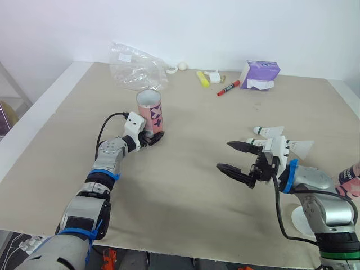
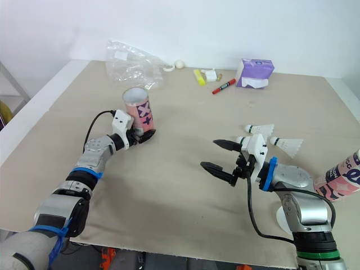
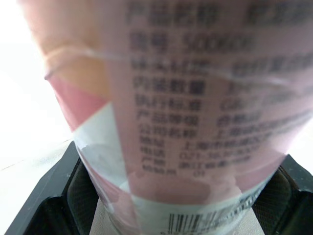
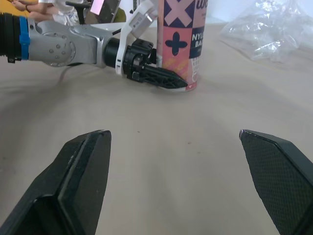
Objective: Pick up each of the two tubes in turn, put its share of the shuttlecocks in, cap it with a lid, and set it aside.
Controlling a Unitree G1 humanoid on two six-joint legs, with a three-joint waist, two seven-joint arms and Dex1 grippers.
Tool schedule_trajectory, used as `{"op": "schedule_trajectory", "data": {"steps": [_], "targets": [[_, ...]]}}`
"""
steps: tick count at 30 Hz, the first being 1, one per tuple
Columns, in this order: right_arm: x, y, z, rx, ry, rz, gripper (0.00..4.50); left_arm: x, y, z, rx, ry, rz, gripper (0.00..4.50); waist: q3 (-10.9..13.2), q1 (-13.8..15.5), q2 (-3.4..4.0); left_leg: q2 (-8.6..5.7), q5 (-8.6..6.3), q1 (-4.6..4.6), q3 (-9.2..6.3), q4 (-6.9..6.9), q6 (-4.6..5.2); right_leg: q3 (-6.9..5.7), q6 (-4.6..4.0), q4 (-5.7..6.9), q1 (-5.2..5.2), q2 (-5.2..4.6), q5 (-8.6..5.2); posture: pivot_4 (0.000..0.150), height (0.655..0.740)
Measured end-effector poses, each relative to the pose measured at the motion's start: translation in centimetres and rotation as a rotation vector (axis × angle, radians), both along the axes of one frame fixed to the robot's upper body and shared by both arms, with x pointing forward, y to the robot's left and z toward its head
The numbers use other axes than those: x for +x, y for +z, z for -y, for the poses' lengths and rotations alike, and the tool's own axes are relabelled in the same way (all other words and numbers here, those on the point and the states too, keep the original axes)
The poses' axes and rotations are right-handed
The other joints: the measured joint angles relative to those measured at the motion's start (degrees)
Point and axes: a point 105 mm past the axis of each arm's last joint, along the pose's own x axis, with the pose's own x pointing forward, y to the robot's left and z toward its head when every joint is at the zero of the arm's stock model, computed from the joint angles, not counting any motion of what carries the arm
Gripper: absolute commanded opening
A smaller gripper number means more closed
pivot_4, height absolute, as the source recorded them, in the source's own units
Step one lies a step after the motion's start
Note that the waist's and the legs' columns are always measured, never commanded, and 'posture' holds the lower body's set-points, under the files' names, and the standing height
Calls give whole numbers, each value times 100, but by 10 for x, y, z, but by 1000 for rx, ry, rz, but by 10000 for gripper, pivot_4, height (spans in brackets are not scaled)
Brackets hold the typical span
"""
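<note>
One pink tube (image 1: 149,112), upright, clamped at its base by left tool (image 1: 154,136); right tool (image 1: 223,155) spread wide, empty, well apart from tube; low hold risks tipping on lift.

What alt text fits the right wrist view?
The left tool grips the base of an upright pink tube on a beige table, seen between the open black fingers of the right tool. A crumpled clear plastic bag lies farther off.
</note>
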Motion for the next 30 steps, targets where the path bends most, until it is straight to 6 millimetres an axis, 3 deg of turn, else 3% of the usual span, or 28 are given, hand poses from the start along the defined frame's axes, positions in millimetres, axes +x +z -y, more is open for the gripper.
{"op": "schedule_trajectory", "data": {"steps": [18, 23, 30], "targets": [[-3, -4, -1, -17, -8, 1, 45000, -1, 3, -4, 74, -17, 43, 38945, 0, 0, 0, 1, 0, -4, -6, 0, 0, -1, 0, 1, -3, 4, 0, 1500, 7400], [-11, 4, 0, 27, -17, 18, 45000, -19, 9, 5, 233, -189, 124, 38945, 0, 0, 1, 0, 1, -12, -9, -1, -1, -1, -1, 2, -7, 3, 0, 1500, 7400], [-34, 13, -1, 36, 6, 17, 45000, -68, 21, 38, 503, -585, 145, 38945, 0, 1, 2, 2, 2, -12, -11, 3, -1, -2, -4, 6, -7, 5, -1, 1500, 7400]]}}
